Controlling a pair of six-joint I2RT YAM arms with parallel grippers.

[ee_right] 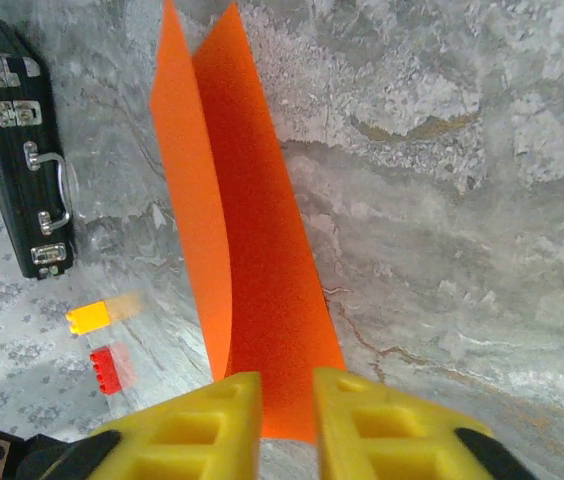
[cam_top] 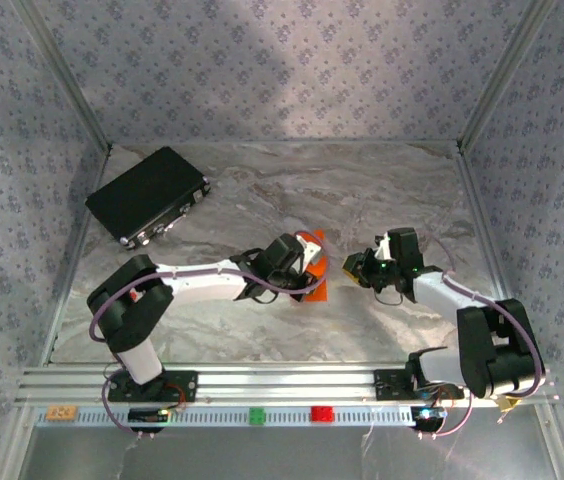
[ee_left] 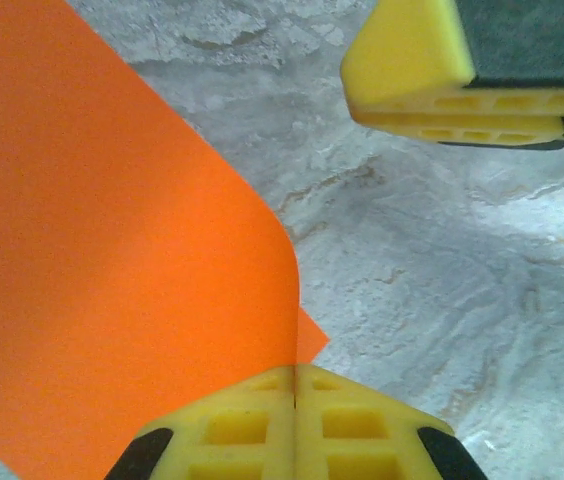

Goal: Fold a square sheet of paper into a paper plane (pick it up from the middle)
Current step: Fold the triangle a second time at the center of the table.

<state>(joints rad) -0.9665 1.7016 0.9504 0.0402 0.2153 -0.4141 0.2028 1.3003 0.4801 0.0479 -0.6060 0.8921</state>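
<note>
The square sheet of paper (cam_top: 316, 288) is bright orange and stands bent into a loose V near the table's middle. My left gripper (cam_top: 305, 268) is shut on it. In the left wrist view the yellow fingertips of the left gripper (ee_left: 294, 370) meet, with the paper's (ee_left: 112, 250) edge pinched in the seam. My right gripper (cam_top: 352, 267) hangs just right of the sheet and apart from it, and its fingers (ee_left: 407, 60) show at the upper right. In the right wrist view the right gripper (ee_right: 287, 385) stands open by a narrow gap, facing the paper's (ee_right: 252, 230) fold. The paper plane is not yet folded.
A black case (cam_top: 149, 195) lies at the back left, and I see the same case (ee_right: 17, 150) in the right wrist view. Small blocks sit on the front rail: red (cam_top: 321, 413), green (cam_top: 258, 415) and tan (cam_top: 60, 411). Patterned walls close in the table.
</note>
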